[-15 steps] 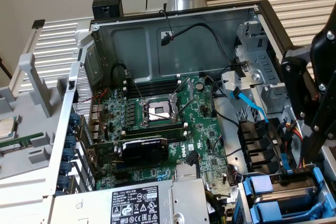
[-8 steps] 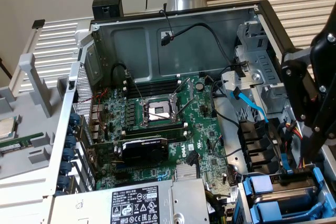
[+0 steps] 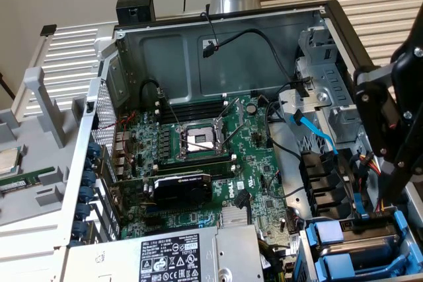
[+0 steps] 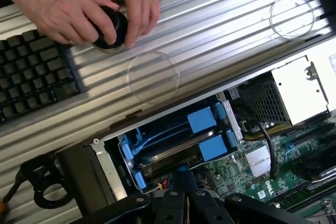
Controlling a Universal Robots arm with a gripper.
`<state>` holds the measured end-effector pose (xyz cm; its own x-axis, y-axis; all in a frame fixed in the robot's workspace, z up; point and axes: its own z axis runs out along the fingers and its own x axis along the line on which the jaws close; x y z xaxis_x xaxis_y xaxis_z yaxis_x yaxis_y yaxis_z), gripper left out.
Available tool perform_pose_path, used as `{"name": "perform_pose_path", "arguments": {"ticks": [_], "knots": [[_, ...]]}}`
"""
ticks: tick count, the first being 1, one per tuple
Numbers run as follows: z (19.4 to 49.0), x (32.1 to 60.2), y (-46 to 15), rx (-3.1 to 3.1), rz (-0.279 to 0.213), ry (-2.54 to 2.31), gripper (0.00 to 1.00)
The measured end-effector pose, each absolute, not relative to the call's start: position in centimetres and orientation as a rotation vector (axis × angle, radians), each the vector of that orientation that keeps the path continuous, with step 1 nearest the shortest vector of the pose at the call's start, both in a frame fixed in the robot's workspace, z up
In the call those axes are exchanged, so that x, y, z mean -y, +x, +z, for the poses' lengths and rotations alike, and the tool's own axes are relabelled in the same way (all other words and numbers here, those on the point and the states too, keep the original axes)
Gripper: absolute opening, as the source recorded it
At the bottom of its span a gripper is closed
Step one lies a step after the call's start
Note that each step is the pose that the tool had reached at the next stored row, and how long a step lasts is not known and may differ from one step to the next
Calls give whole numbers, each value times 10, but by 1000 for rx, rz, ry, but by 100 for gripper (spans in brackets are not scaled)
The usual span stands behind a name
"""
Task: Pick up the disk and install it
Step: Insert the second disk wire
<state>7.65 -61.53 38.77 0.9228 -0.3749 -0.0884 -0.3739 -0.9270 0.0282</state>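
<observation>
1. The claw (image 3: 391, 186) hangs at the right edge of the exterior view, over the drive cage (image 3: 396, 226) in the lower right corner of the open computer case (image 3: 218, 37). Its fingers are clenched, and I see nothing gripped between them.
2. Two blue-railed trays lie stacked in that cage. No white label faces either camera, so I cannot say for certain which one is the disk. I judge it to be the upper tray (image 3: 360, 232), the one closest under the claw; the other tray (image 3: 350, 262) lies below it in the picture.
3. In the wrist view the claw (image 4: 184, 195) sits just beside the same cage, near the blue end tabs of the disk (image 4: 202, 121). I cannot tell whether it touches them.
4. Handling, as a judgement: a metal drive is stiff and fairly heavy for its size, so it will not flex, but it can tip if held at one end.
5. The bare metal faces are smooth and probably slippery, and the drive is sensitive to knocks. The plastic rails give a surer hold.
6. The best place to take hold looks like the two long blue rails, near the middle of their length. The end tabs suit pulling or pushing along the slot.
7. The slot is tight, so the disk has to stay level and square to the cage, or the rails will jam.
8. A person's hands (image 4: 79, 6) rest on a round black object on the ribbed surface beside a keyboard (image 4: 31, 72), well apart from the cage.
</observation>
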Motion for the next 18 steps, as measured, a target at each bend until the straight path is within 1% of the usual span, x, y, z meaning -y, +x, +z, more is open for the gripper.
{"name": "perform_pose_path", "arguments": {"ticks": [18], "knots": [[388,615,77,248,-142,3110,11]]}}
